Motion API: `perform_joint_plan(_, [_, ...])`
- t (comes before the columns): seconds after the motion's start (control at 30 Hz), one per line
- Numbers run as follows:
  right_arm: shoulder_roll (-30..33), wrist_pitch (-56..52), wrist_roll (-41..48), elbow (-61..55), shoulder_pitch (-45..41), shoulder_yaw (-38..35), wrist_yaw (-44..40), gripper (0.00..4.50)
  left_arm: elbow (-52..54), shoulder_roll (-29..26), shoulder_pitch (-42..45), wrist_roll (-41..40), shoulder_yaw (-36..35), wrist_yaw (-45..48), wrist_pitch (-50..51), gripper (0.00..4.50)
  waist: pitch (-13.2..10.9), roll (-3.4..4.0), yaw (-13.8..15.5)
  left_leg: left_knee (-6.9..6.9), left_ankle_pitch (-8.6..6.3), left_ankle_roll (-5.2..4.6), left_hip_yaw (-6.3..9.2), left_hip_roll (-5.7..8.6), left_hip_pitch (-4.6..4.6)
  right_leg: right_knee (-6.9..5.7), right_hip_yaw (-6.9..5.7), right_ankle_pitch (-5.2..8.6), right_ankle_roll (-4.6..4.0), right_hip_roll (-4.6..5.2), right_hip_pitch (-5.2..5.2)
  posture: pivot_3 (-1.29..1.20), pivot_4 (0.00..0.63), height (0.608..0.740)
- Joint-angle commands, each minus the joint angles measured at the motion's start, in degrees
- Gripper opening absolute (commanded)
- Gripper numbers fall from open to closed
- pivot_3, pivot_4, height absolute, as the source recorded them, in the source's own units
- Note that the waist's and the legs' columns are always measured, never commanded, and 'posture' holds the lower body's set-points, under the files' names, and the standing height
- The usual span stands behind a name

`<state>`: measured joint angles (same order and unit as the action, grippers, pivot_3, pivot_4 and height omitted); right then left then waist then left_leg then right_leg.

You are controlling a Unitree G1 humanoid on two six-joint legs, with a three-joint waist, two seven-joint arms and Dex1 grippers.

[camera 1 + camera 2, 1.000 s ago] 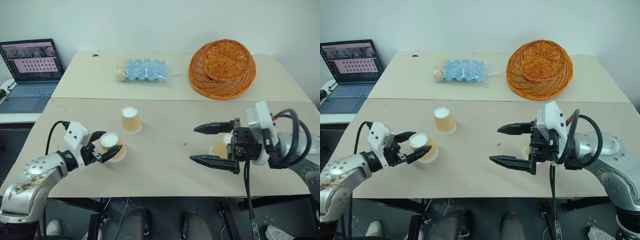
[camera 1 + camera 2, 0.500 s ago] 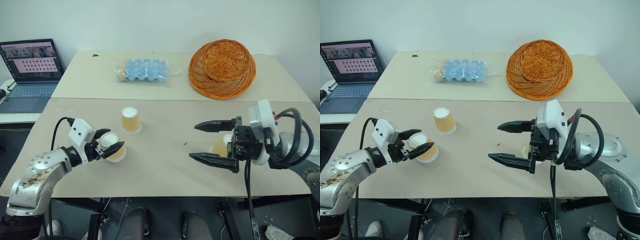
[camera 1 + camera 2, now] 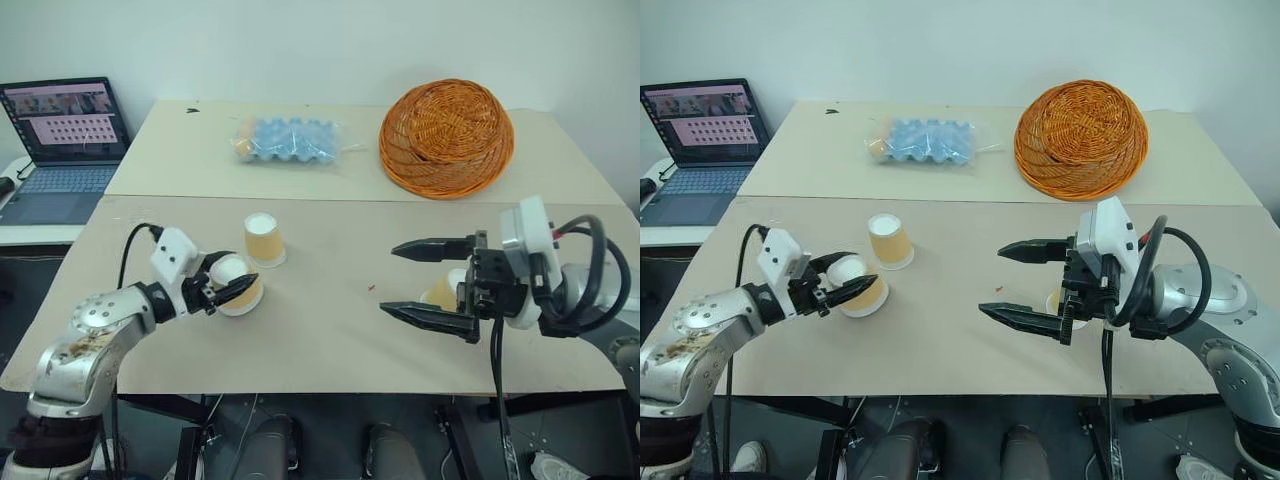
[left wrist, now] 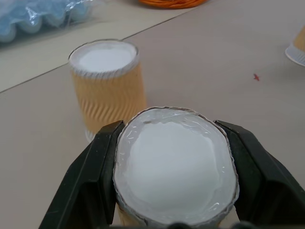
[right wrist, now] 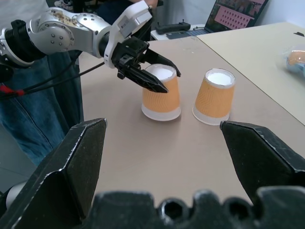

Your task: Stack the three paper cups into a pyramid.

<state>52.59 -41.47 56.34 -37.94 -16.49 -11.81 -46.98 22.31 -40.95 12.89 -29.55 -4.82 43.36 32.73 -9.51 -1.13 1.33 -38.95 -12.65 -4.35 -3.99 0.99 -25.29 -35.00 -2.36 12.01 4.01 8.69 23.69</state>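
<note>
Nearest the robot, on a beige table (image 3: 330, 350), two arms reach inward. The left gripper (image 3: 232, 285) has just closed: a second ago its black fingers stood spread around an upside-down tan paper cup (image 3: 238, 287), and now they pinch that cup near its white base, one finger pressed to each side. The cup has also shifted a little toward the table's middle and now sits just beside a second upturned cup (image 3: 264, 240), which stands a little farther back, apart from it. On the robot's right, the right gripper (image 3: 428, 281) hangs with its two fingers spread wide, holding nothing and unmoved; the third cup (image 3: 440, 293) stands just behind those fingers, partly hidden. All three cups rest on the table, so the pyramid is not yet begun; judging from the fresh grip, the left cup is being brought across to the third cup to form the bottom row. Farther back, on a second table surface, lie a wrapped blue egg carton (image 3: 288, 140) and an upturned wicker basket (image 3: 446, 136), with an open laptop (image 3: 62, 140) at far left.
</note>
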Motion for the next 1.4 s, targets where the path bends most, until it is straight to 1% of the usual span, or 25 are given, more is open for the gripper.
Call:
perform_joint_plan(0.03, [0.58,0.42,-0.12,-0.97,-0.47,-1.86,0.85,4.50,2.55,1.26,7.10,0.01,7.82,6.50,-1.87,2.51,0.00,0.00,0.14,0.00,0.02,-0.02,0.00,0.01,0.00,0.00,0.00,0.00,0.00,-0.01,0.00,0.00,0.150,0.726])
perform_joint_plan(0.07, [0.61,0.52,-0.33,-1.01,-0.43,-1.89,0.94,4.50,1.80,1.93,9.29,0.56,10.10,8.14,-2.38,2.51,0.00,0.00,0.28,-0.02,0.06,-0.10,0.00,0.04,0.00,-0.01,-0.01,0.00,0.00,-0.02,-0.04,0.00,0.150,0.726])
perform_joint_plan(0.1, [0.62,0.64,-0.43,-1.32,-0.07,-2.07,1.08,4.50,-0.78,3.95,12.77,2.04,12.86,9.33,-3.75,2.51,0.00,-0.01,0.36,-0.03,0.19,-0.31,-0.01,0.04,-0.01,0.00,-0.02,0.00,0.00,-0.04,-0.06,0.00,0.150,0.726])
perform_joint_plan(0.17, [0.61,0.76,-0.60,-1.75,0.32,-2.21,1.43,4.50,-5.60,7.34,17.89,4.55,16.31,10.45,-6.22,2.51,0.00,-0.01,0.80,-0.04,0.20,-0.34,-0.01,0.06,0.00,0.00,-0.03,0.00,0.01,-0.06,-0.35,0.00,0.150,0.726])
perform_joint_plan(0.2, [0.54,0.78,-0.60,-2.19,0.72,-2.51,1.80,4.50,-9.84,10.38,21.47,6.29,18.05,10.39,-8.01,2.51,0.00,-0.02,0.86,-0.09,0.20,-0.35,-0.01,0.06,0.00,0.01,-0.03,-0.01,0.01,-0.12,-0.36,0.00,0.150,0.726])
perform_joint_plan(0.3, [0.45,0.69,-0.47,-3.31,1.62,-3.35,2.95,4.50,-20.01,16.81,28.82,10.01,20.95,10.56,-12.61,2.51,-0.01,-0.04,0.93,-0.13,0.20,-0.42,0.00,0.05,0.01,0.02,-0.03,0.00,0.02,-0.17,-0.42,0.00,0.150,0.726])
perform_joint_plan(0.47, [0.60,0.31,0.13,-5.75,3.58,-5.32,5.66,4.50,-36.37,24.32,36.83,14.67,23.43,14.14,-20.40,2.51,-0.04,-0.10,0.89,-0.23,0.13,-0.58,-0.01,0.09,-0.06,0.03,-0.02,0.01,0.08,-0.17,-0.43,0.00,0.150,0.726])
perform_joint_plan(0.73, [0.93,0.08,1.58,-8.38,6.18,-7.76,9.03,4.50,-48.62,29.53,39.11,19.31,25.61,18.77,-26.54,2.51,-0.05,-0.11,0.86,-0.27,0.11,-0.62,0.00,0.06,-0.09,0.02,-0.03,0.01,0.10,-0.17,-0.43,0.00,0.150,0.726])
perform_joint_plan(0.9, [1.23,0.16,2.47,-9.55,7.52,-8.89,10.55,4.50,-53.37,32.03,40.43,19.93,23.80,19.04,-26.87,2.51,-0.05,-0.12,1.02,-0.37,0.07,-0.68,0.04,0.06,-0.20,0.02,-0.05,0.00,0.13,-0.15,-0.40,0.00,0.150,0.726])
perform_joint_plan(1.33, [1.76,0.65,3.61,-9.54,7.86,-9.93,11.23,4.50,-57.68,34.24,41.09,22.33,22.71,19.09,-29.17,2.51,-0.05,-0.12,0.95,-0.87,-0.13,-0.98,0.06,0.05,-0.30,0.02,-0.05,-0.08,0.28,-0.08,-0.51,0.00,0.150,0.726])
perform_joint_plan(1.4, [1.80,0.69,3.64,-9.49,7.76,-9.90,11.34,4.50,-58.25,34.30,41.13,22.99,22.73,18.46,-29.73,3.51,-0.05,-0.12,0.96,-0.88,-0.14,-0.99,0.06,0.05,-0.30,0.02,-0.05,-0.09,0.29,-0.06,-0.51,0.00,0.150,0.726])
